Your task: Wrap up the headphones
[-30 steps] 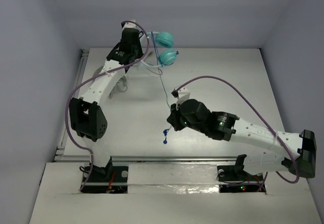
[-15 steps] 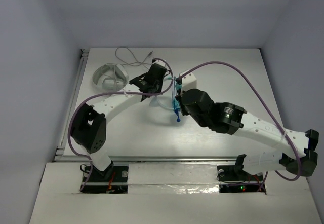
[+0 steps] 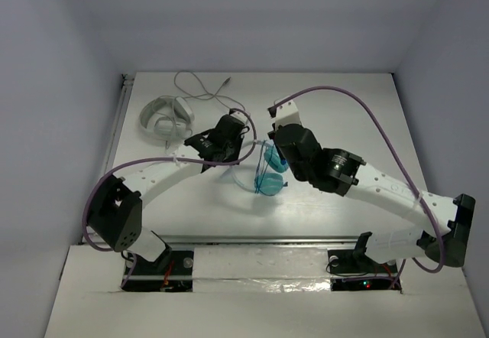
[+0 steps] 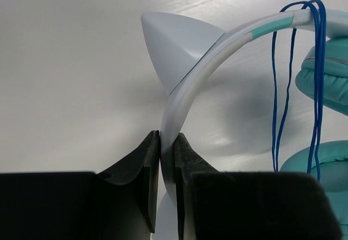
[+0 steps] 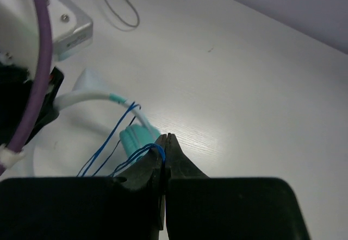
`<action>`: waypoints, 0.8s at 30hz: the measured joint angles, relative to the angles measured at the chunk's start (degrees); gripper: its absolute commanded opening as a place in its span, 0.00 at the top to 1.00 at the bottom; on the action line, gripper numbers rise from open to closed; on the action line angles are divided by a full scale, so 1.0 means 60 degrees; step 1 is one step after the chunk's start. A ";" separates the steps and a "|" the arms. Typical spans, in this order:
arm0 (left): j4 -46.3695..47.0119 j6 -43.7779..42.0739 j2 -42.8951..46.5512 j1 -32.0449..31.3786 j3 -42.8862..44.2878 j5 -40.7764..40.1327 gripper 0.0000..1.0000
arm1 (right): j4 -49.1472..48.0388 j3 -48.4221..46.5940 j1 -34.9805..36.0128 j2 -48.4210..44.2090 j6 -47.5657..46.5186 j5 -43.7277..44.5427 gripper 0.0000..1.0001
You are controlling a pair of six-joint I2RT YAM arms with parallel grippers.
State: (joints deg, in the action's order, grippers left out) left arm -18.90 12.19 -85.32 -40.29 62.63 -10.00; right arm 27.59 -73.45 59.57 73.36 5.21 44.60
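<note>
White tabletop (image 3: 344,101) carries spare white headphones (image 3: 164,116) at far left, well apart from the work. Left tool (image 4: 167,142) is clamped on the headband (image 4: 209,44), apparently to steady the headphones (image 3: 269,179) near the tabletop's middle. Right tool (image 5: 165,142) is pinched tight on the blue cable (image 5: 149,152), whose loops already cross the band, likely keeping tension for another turn.
</note>
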 measured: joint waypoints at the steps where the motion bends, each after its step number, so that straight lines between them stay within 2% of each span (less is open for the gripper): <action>1: -0.0047 -0.0084 0.0000 -0.0040 -0.0029 0.0200 1.00 | -0.0117 0.0062 -0.0080 0.0022 -0.0087 0.0069 1.00; 15: -0.0532 -0.1337 0.0630 -0.0087 -0.0044 0.2022 1.00 | -0.1577 0.0958 -0.1129 0.0812 -0.0583 0.0721 1.00; 20: -0.0481 -0.1341 0.0976 0.0069 -0.0044 0.3049 1.00 | -0.1843 0.1242 -0.1534 0.0911 -0.0310 0.0182 1.00; 24: -0.0368 -0.1341 0.1333 0.0470 -0.0044 0.3963 1.00 | -0.2262 0.1698 -0.1861 0.0761 -0.0018 -0.0838 1.00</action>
State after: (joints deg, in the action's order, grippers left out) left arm -21.10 4.14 -77.32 -37.47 62.37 13.78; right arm 14.02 -63.26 48.40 77.93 5.10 39.57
